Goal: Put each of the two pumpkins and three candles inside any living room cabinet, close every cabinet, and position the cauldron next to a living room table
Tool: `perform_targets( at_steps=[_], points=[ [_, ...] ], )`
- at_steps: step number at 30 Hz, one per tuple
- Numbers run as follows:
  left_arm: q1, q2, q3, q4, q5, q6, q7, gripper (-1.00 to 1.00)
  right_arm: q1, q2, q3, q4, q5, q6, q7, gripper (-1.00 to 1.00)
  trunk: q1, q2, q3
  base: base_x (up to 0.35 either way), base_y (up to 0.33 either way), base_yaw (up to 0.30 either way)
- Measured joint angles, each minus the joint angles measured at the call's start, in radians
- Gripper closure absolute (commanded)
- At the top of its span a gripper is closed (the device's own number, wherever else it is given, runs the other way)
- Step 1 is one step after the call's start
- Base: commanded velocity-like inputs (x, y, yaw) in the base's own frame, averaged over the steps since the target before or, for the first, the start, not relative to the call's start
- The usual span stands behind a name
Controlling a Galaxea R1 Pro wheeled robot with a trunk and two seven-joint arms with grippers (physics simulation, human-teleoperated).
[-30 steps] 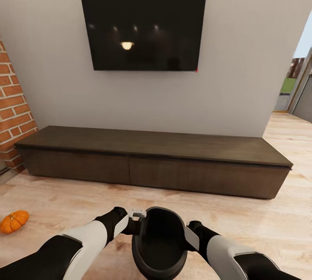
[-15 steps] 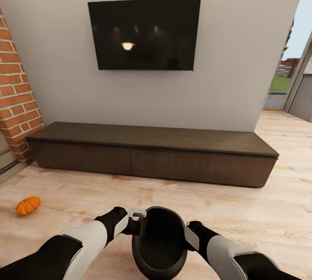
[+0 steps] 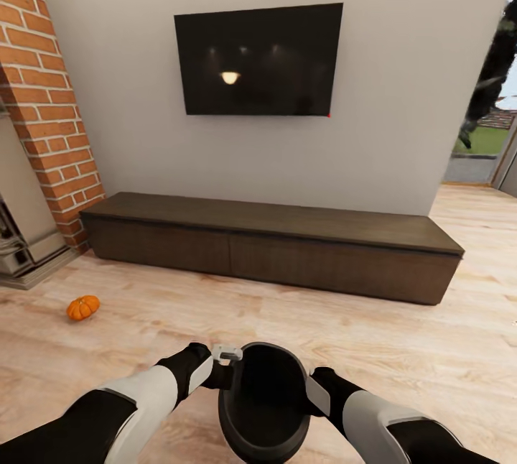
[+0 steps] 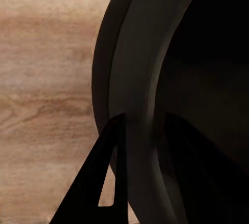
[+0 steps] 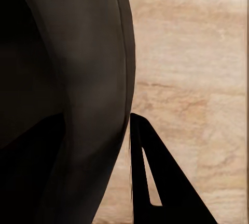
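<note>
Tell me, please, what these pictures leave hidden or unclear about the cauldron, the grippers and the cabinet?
- Cauldron: the head view's lower edge cuts off its near side, and its dark inside hides any contents.
- Left gripper and right gripper: each straddles the cauldron's rim in its wrist view; the inner finger blends into the dark inside, so firm closure is unclear.
- Cabinet: closed fronts hide its inside.
- Pumpkin: too small for stem detail in the head view.

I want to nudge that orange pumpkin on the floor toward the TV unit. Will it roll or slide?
The pumpkin looks squat and round, so it would probably wobble and roll unevenly rather than slide. Its ribs may steer it off line. The wooden floor looks smooth, so it could travel further than intended.
</note>
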Motion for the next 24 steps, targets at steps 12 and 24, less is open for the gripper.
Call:
perform_targets(
  at_steps=[12,24],
  points=[
    [0.0,0.0,0.001,0.0,0.0,0.0,0.001,1.0,0.0,0.0,-0.004,-0.001,0.006,0.001,0.001,1.0,0.0,0.0,0.0,-0.317,-0.107,0.054],
    [0.0,0.0,0.001,0.001,-0.001,0.0,0.0,1.0,0.0,0.0,-0.004,0.0,0.006,0.001,0.001,1.0,0.0,0.0,0.0,-0.316,-0.102,0.218]
  ],
)
